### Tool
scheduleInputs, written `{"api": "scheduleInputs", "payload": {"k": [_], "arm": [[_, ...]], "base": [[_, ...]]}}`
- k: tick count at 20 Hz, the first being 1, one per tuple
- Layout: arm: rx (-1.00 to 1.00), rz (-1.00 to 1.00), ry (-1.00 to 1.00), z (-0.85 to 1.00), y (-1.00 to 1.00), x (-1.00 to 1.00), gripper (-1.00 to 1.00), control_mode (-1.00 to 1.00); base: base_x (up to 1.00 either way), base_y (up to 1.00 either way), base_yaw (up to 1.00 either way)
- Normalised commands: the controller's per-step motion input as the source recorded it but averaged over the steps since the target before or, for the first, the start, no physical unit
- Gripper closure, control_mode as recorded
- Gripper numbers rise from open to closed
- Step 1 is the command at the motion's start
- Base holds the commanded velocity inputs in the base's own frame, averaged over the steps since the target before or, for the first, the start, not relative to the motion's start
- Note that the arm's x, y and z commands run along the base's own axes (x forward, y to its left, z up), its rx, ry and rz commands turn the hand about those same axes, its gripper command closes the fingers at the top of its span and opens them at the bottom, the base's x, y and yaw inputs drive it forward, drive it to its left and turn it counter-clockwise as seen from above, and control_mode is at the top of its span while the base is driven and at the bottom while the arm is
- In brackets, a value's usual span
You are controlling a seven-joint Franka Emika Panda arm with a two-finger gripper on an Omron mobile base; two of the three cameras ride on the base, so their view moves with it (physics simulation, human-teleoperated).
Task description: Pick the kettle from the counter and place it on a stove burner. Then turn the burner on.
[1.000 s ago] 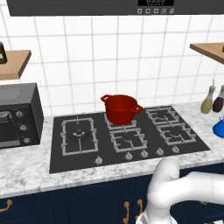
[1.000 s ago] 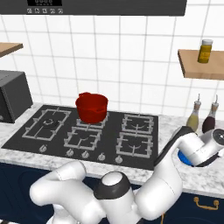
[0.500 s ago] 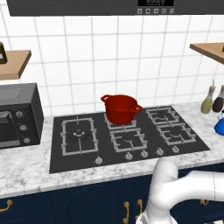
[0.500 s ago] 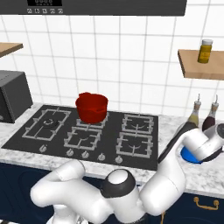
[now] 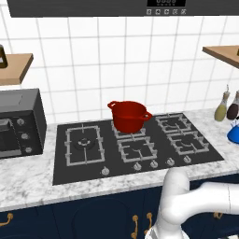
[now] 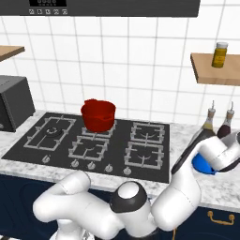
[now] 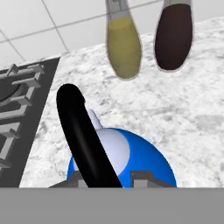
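Pincer straddles kettle handle on counter; I cannot tell its grip. Two bottles at 12 o'clock.

The kettle was bright blue with a black handle and a pale lid. The counter was white with grey speckles. One bottle was yellow-green, the other bottle dark brown. The pot was red. The stove was black, and the wall tiles white.
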Motion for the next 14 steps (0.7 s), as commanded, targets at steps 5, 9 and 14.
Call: {"api": "scheduleInputs", "payload": {"k": [5, 9, 14], "arm": [[-0.01, 0.14, -0.22, 0.41, 0.13, -0.01, 1.00, -1.00], [-0.07, 0.11, -0.15, 0.68, 0.26, -0.14, 1.00, -1.00], [-0.13, 0.09, -0.11, 0.41, 0.58, -0.15, 1.00, -1.00]], "base": [[0.00, 0.00, 0.00], [0.00, 0.00, 0.00], [0.00, 0.00, 0.00]]}}
